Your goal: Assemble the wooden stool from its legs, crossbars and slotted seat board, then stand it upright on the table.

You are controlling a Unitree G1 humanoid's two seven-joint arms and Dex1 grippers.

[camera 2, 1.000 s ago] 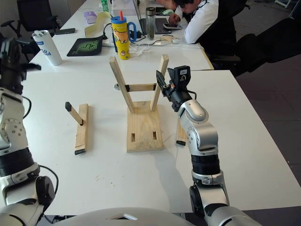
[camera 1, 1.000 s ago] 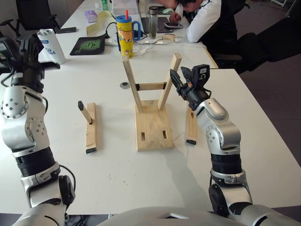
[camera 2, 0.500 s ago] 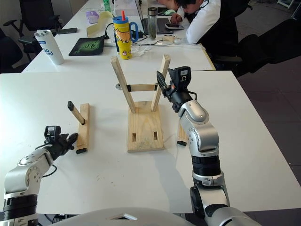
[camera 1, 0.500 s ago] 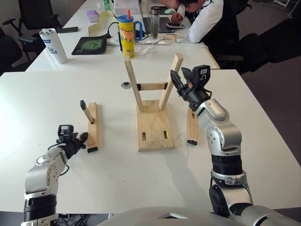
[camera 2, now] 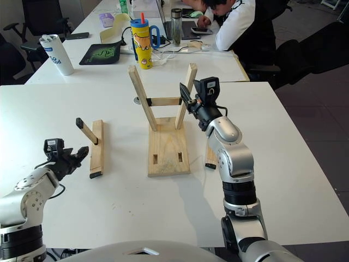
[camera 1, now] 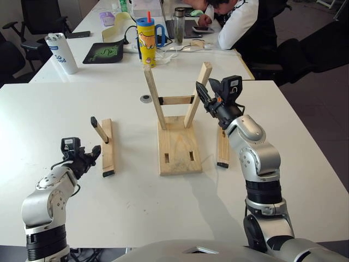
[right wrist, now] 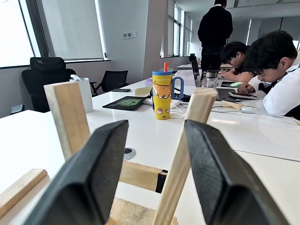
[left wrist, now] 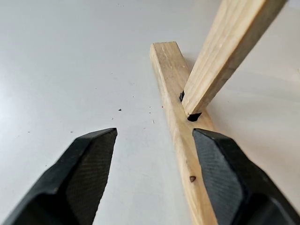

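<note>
The slotted seat board [camera 1: 178, 148] lies flat mid-table. Two legs [camera 1: 154, 98] [camera 1: 197, 94] stand tilted in its far end, joined by a crossbar [camera 1: 175, 100]. My right gripper [camera 1: 205, 91] is open at the upper part of the right-hand leg [right wrist: 185, 150], which sits between its fingers in the right wrist view. A second leg piece [camera 1: 107, 146] lies flat to the left with a short bar [camera 1: 98, 129] sticking up from it. My left gripper [camera 1: 90, 154] rests low and open just left of its middle. A loose leg [camera 1: 222, 146] lies right of the board.
A cable grommet [camera 1: 144, 99] is set in the table behind the stool. On the far desk stand a yellow cup [camera 1: 144, 41], a white tumbler [camera 1: 61, 53], a bottle [camera 1: 178, 24] and a dark mat [camera 1: 104, 52], where a person sits.
My left arm has dropped from high at the left edge down to the table and has edged toward the flat leg piece. The right arm has barely moved.
</note>
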